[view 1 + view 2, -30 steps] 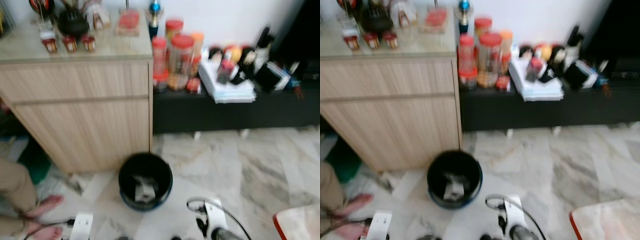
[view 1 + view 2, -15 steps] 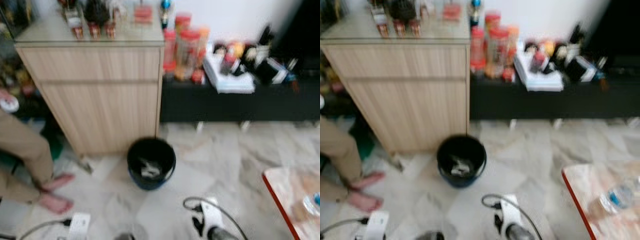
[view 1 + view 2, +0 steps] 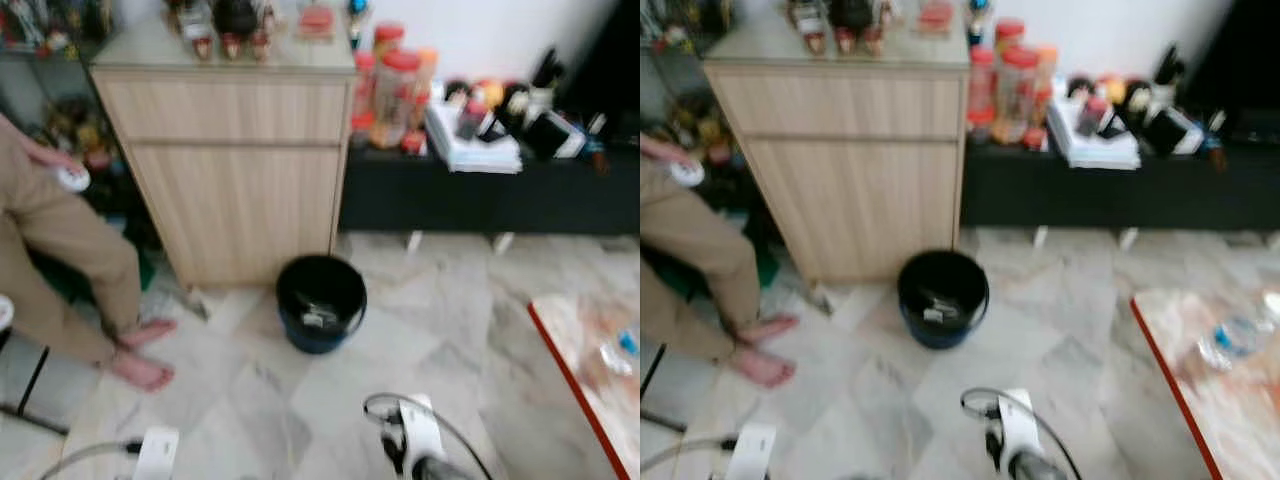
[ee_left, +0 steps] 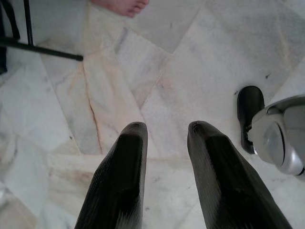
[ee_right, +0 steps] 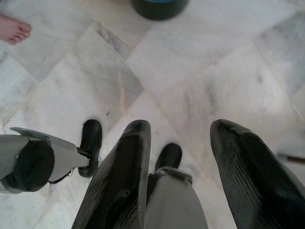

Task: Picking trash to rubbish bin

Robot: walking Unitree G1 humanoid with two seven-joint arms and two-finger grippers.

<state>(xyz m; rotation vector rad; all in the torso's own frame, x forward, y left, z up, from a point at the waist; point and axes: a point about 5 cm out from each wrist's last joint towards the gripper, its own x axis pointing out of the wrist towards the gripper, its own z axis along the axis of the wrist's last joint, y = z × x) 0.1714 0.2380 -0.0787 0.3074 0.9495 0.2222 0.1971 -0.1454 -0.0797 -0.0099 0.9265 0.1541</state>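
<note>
A round black plastic rubbish bin [image 3: 320, 302] with pale scraps of trash [image 3: 318, 317] inside stands on the grey-veined white marble floor [image 3: 450, 310], just before the light wooden cabinet [image 3: 235, 170]. Beside that cabinet runs a low black surface [image 3: 490, 195] crowded with jars. A person's bare feet [image 3: 140, 355] rest near the bin. Left end effector [image 4: 164, 138] and right end effector [image 5: 178, 138] hang over the floor, fingers apart, holding nothing.

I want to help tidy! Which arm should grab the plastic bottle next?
Probably the right: the plastic bottle lies on the red-edged table at the robot's right. Both the right gripper and left gripper hang open over the floor.
</note>
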